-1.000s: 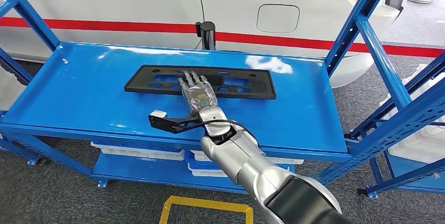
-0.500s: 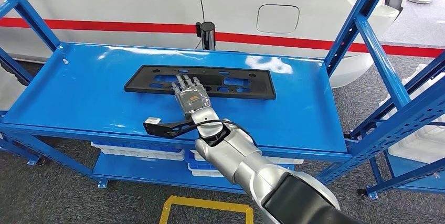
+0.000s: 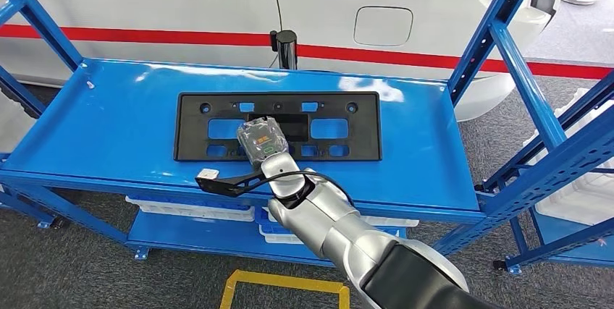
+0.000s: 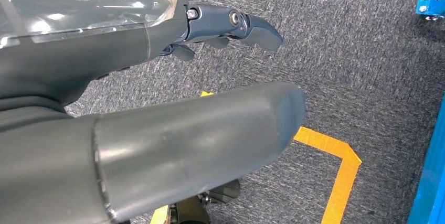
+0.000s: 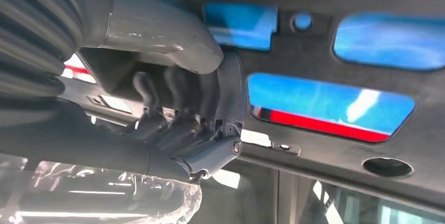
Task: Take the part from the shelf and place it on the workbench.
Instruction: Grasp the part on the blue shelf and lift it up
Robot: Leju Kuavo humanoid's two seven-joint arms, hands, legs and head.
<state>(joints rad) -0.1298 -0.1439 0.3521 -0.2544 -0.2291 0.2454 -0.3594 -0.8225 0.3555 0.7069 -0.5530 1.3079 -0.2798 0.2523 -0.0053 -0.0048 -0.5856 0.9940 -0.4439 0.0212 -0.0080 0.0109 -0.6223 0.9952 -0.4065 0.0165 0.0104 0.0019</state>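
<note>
The part is a flat black rectangular frame (image 3: 340, 129) with several cut-outs. It is tipped up off the blue shelf deck (image 3: 108, 128), its face turned toward me. My right hand (image 3: 262, 140) grips its near long edge close to the middle. In the right wrist view the fingers (image 5: 181, 95) curl around the edge of the black part (image 5: 325, 61), and the thumb lies across the other side. My left hand (image 4: 173, 103) hangs over grey carpet, fingers apart, holding nothing.
Blue uprights (image 3: 499, 34) frame the shelf on both sides. A white car with a red stripe (image 3: 145, 37) stands behind, and a black post (image 3: 287, 48) rises at the shelf's back edge. White bins (image 3: 188, 211) sit on the lower deck. Yellow tape (image 3: 282, 282) marks the floor.
The right hand's fingers went from lying flat on the part to curling around its near edge. The part has tipped up from flat on the shelf to facing me.
</note>
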